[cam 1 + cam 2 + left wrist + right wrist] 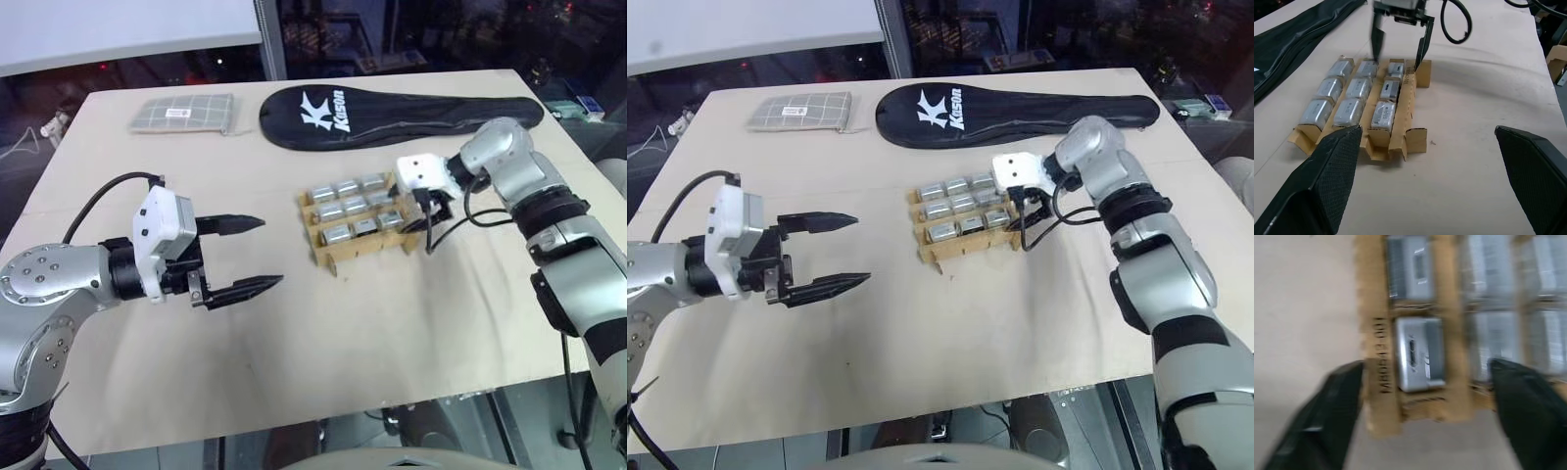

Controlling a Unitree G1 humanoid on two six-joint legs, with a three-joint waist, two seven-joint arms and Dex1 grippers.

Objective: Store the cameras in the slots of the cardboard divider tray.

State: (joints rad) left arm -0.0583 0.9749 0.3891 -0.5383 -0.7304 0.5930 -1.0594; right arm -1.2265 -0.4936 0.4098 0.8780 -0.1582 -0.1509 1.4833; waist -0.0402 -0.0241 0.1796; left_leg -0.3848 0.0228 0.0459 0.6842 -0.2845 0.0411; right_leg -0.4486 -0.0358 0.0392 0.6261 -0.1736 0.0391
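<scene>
On the beige table (pixel 294 372) in a dark room, the right gripper (pixel 1399 41) hangs wide open, empty, over the cardboard divider tray (pixel 364 245) full of cameras (pixel 353 208), the left gripper (pixel 247 257) spread empty well apart.

cameras (pixel 351 208) in cardboard divider tray (pixel 323 257), racket cover (pixel 392 110) behind

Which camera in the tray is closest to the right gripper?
The corner camera in the cardboard divider tray, right under the open right gripper; the other eight sit farther from it.
</scene>
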